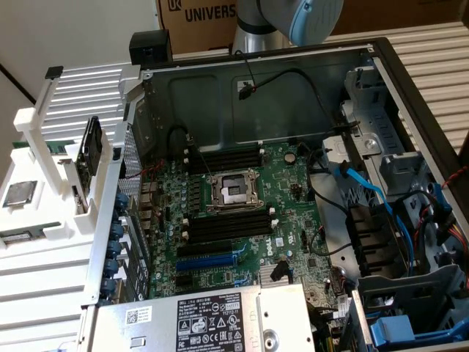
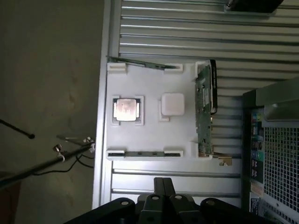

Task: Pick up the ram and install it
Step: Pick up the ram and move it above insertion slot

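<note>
fingers: the gripper's two dark fingers point(image 2: 163, 187) look clenched together with nothing between them, hovering off the edge of the tray over the bench
ram: long thin dark-green circuit strip point(image 2: 145, 153), sitting on edge in the white end holders along the tray side closest to the fingers, not touched by them
second strip: another thin dark-green strip point(image 2: 140, 64) on the opposite tray side, a bit tilted in its holders
tray: flat white plastic fixture point(image 2: 149, 135) lying on the grey slatted metal bench point(image 2: 187, 28), just beside the case
other stuff on the tray: a square silver processor chip point(image 2: 126, 109) and a white rounded square pad point(image 2: 172, 103) between the two strips, plus a green expansion card with a black cover point(image 2: 206, 107) standing on edge at the end nearest the case
case: open black-and-grey computer case point(image 1: 293, 95) with the green motherboard point(image 1: 293, 220) exposed
slots: long black memory slots with white end clips point(image 1: 227, 224) on both sides of the metal-framed processor socket point(image 1: 234, 192)
arm: grey-and-blue robot arm point(image 1: 293, 18) up behind the case
</note>
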`<control>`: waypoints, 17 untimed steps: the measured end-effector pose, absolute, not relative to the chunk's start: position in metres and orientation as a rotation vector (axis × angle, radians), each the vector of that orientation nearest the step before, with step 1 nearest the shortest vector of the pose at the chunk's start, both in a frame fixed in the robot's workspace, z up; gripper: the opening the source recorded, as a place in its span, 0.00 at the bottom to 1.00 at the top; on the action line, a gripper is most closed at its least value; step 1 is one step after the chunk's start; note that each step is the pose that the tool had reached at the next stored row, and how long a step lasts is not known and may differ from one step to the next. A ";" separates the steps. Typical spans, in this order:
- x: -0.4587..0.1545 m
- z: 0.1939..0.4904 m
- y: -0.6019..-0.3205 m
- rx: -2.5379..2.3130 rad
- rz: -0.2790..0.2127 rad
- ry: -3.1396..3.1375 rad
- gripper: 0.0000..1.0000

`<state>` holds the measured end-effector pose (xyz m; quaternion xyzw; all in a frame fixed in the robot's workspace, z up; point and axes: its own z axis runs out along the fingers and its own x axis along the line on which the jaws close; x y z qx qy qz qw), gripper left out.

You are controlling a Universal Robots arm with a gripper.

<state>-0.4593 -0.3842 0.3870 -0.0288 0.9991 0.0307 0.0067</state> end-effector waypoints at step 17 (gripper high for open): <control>-0.460 0.387 -0.384 -0.841 0.106 3.027 0.10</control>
